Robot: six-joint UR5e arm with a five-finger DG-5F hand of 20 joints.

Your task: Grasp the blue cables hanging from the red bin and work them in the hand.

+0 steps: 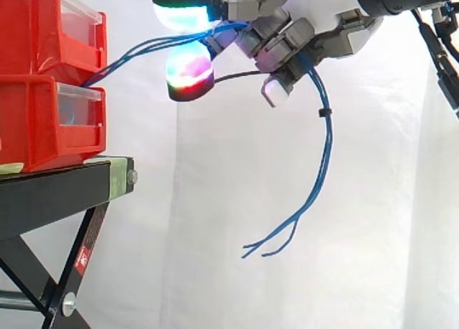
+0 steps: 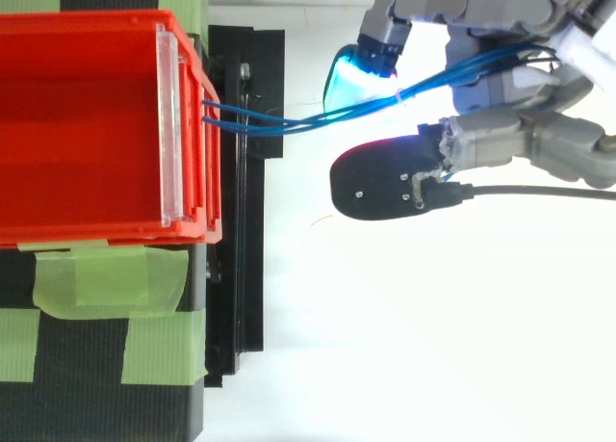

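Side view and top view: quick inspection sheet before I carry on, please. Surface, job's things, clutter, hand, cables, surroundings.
Surface: black stand, with strips of green tape on it.
Job's things: two stacked red bins; blue cables.
Clutter: nothing seen.
Hand: hand level with the upper bin, fingers curled round the blue cables.
Cables: run from the bins' front to the hand; loose ends hang free below it.
Surroundings: white curtain.
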